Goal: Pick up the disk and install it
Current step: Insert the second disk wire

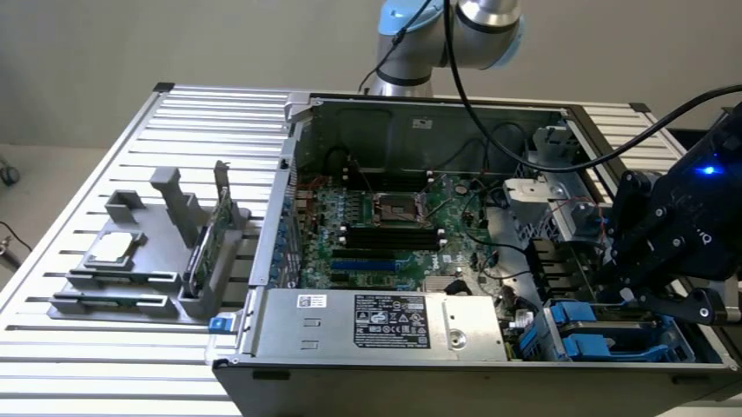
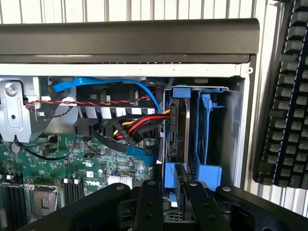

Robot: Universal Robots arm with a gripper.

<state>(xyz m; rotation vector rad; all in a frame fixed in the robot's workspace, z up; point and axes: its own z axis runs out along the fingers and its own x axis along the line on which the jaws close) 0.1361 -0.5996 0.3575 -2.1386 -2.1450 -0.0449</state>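
The gripper (image 2: pixel 174 192) is empty, just over the disk (image 2: pixel 177 130) in the blue bay (image 2: pixel 210 120) — jaws narrowly parted — inside the case (image 1: pixel 347 365) on a slatted table (image 1: pixel 69 365).

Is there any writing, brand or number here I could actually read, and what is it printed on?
Only DELL reads clearly.
Black label on the power supply: rows of print and symbols, too small to read.
Small white sticker beside it: blurred.
White mark on the motherboard: the DELL logo, legible.
Keyboard keys: lettering not readable.
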